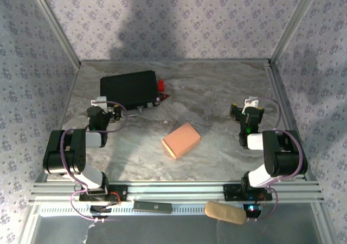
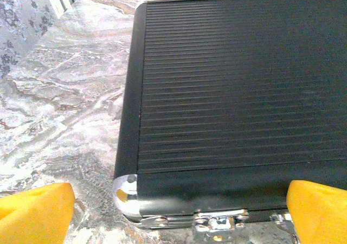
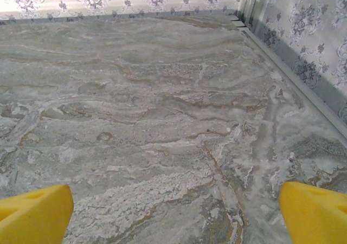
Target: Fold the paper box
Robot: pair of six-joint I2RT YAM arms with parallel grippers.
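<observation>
The paper box (image 1: 181, 140) is a small closed salmon-orange rectangular box lying on the marble table (image 1: 217, 97) near the middle, turned at an angle. My left gripper (image 1: 103, 104) is at the left, well apart from the box, pointing at the black case; its yellow fingers (image 2: 35, 214) stand wide apart with nothing between them. My right gripper (image 1: 248, 106) hovers at the right, also far from the box, open over bare marble, its yellow fingertips (image 3: 314, 211) spread at the frame corners.
A black ribbed case (image 1: 130, 90) with metal latches (image 2: 219, 222) lies at the back left, a red piece (image 1: 161, 85) at its right end. A tan oblong pad (image 1: 225, 212) and a dark bar (image 1: 152, 206) rest on the front rail. Patterned walls enclose the table.
</observation>
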